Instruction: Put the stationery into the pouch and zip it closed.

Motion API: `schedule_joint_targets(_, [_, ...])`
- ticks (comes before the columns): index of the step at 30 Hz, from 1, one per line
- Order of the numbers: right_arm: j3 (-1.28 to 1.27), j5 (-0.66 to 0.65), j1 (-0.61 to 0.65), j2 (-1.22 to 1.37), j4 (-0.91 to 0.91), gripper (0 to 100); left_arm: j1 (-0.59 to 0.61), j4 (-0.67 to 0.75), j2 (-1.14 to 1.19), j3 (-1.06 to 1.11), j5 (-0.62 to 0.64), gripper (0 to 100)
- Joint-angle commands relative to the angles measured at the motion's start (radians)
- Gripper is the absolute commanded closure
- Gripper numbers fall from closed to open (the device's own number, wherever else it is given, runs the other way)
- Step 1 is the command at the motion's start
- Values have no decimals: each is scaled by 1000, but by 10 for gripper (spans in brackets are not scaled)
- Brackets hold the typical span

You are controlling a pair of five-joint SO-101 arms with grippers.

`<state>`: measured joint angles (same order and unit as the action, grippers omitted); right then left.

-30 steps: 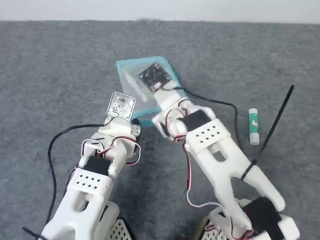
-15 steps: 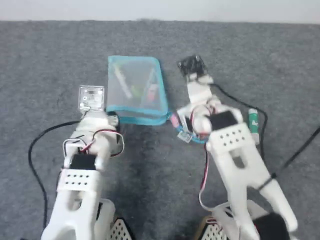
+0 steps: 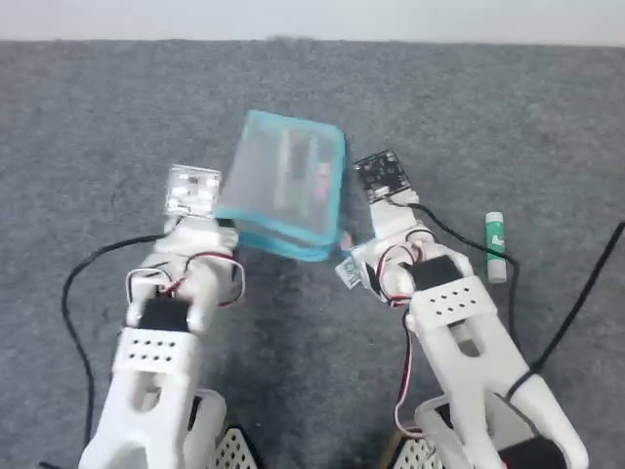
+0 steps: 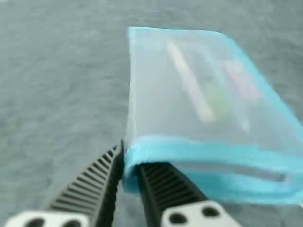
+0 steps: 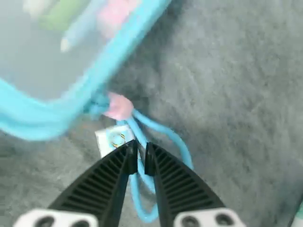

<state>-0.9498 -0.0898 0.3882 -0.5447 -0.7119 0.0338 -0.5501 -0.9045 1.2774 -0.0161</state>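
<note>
The teal mesh pouch [image 3: 288, 186] lies tilted on the grey carpet, with pens and a pink item showing through its mesh [image 4: 203, 104]. My left gripper [image 3: 228, 233] is shut on the pouch's blue edge band [image 4: 129, 163] at one near corner. At the other near corner my right gripper [image 3: 349, 257] is shut on the blue zipper cord [image 5: 138, 150], just behind the pink zipper pull [image 5: 118, 106] and a small white tag [image 5: 113, 138]. A green and white glue stick [image 3: 496, 246] lies on the carpet to the right of the right arm, outside the pouch.
Grey carpet [image 3: 88, 117] surrounds the pouch on all sides. Black cables [image 3: 571, 293] trail from both arms across the floor. A pale wall strip [image 3: 312, 20] borders the far edge.
The pouch has swung and shifted right, tilting up at its near edge. My right gripper pulled back toward me with the cord, and my left gripper moved slightly right with the pouch corner.
</note>
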Motion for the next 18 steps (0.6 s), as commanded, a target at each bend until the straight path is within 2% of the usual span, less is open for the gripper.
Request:
schedule_joint_targets(1, [8, 9, -12, -38, 21, 957, -222, -5, -8, 28, -87, 989])
schedule_joint_targets(3, [6, 9, -10, -38, 15, 957, -310, -8, -11, 38, -149, 989])
schedule_joint_targets(7, [-9, -2, 1, -59, 16, 957, -175, -5, -6, -15, -46, 989])
schedule_joint_targets(9, [-9, -58, 21, -85, 18, 953, -167, -8, -2, -10, -52, 989])
schedule_joint_targets(14, [6, -141, 84, -125, 33, 794, -239, -5, -9, 22, -57, 989])
schedule_joint_targets(18, [69, -189, 124, -39, 48, 688, -265, -8, -8, 24, -54, 989])
